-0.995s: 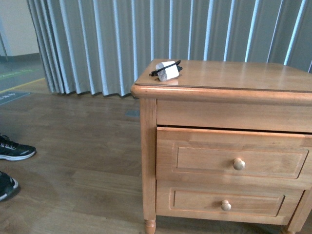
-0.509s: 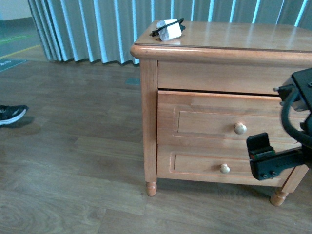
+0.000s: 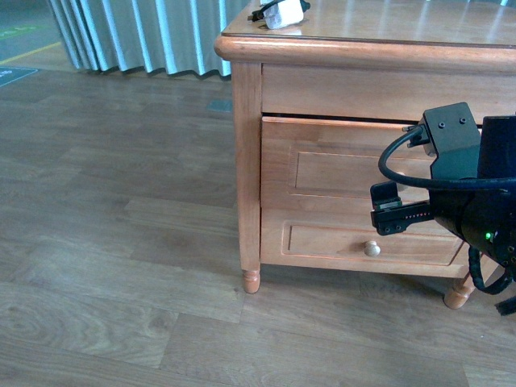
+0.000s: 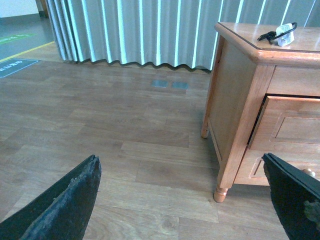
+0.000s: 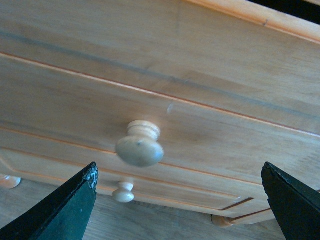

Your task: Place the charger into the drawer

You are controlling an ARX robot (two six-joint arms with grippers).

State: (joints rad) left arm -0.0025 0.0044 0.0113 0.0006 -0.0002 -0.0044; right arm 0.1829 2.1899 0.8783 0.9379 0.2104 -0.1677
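The charger (image 3: pixel 278 12), a white block with black cable, lies on the cabinet top near its left front corner; the left wrist view also shows the charger (image 4: pixel 284 35). The drawer (image 3: pixel 322 165) stands slightly out from the cabinet frame, with a dark gap above it. My right gripper (image 3: pixel 386 208) is open just in front of the drawer's panel, and the arm hides the knob in the front view. In the right wrist view the drawer's pale knob (image 5: pixel 140 145) sits close ahead, above the gap of my right gripper (image 5: pixel 179 170). My left gripper (image 4: pixel 179 160) is open over the floor, left of the cabinet.
The lower drawer (image 3: pixel 339 242) with its own knob (image 3: pixel 372 248) sits under the upper one. Wooden floor (image 3: pixel 121 242) spreads left of the cabinet (image 3: pixel 246 161). Grey curtains (image 4: pixel 140 30) hang behind. The cabinet's front legs (image 3: pixel 251 281) stand on the floor.
The front view has tilted down. My right arm has risen and moved left, from beside the lower drawer to the upper drawer's front.
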